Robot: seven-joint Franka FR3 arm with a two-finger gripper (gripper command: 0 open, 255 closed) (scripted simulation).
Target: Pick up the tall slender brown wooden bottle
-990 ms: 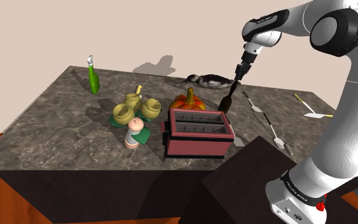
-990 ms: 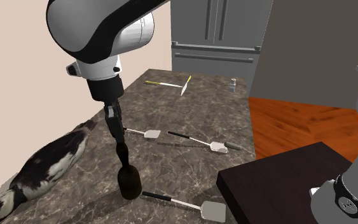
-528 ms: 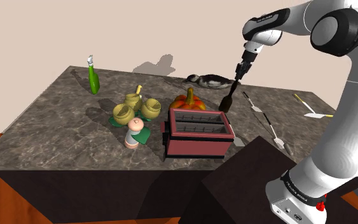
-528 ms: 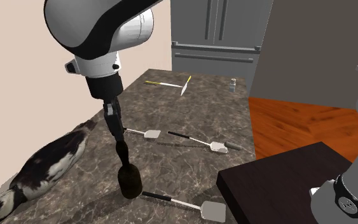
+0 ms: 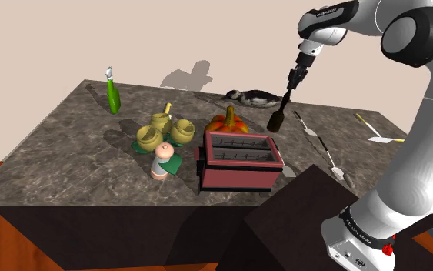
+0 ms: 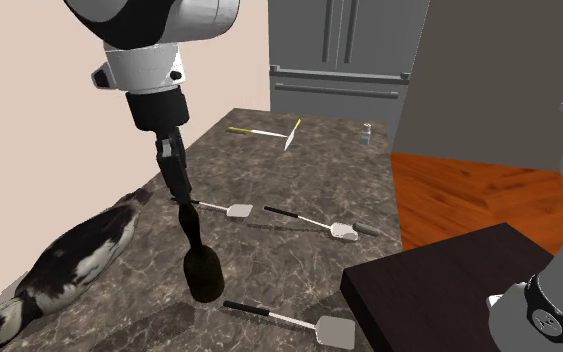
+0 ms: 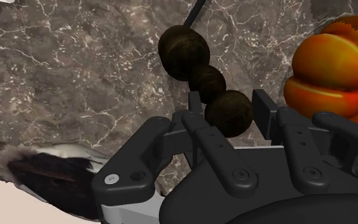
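The tall slender dark brown bottle (image 5: 278,118) hangs by its neck from my gripper (image 5: 292,80), its base a little above the marble counter (image 5: 84,154). It is behind the red toaster (image 5: 238,160) and beside the orange pumpkin (image 5: 228,122). In the second exterior view the bottle (image 6: 201,272) tilts slightly under the gripper (image 6: 180,192). In the wrist view the gripper (image 7: 229,109) is shut on the bottle's top (image 7: 229,112), and the bottle's wider body (image 7: 182,51) hangs over the counter.
A black-and-white animal figure (image 5: 251,97) lies behind the bottle. Spatulas (image 5: 318,141) and a yellow-handled tool (image 5: 378,132) lie toward the shoulder view's right. Yellow cups (image 5: 161,132), a small figurine (image 5: 161,162) and a green bottle (image 5: 113,94) stand on its left. A dark stand (image 6: 449,280) sits nearby.
The arm has risen and carried the bottle up off the counter. Nothing else has moved.
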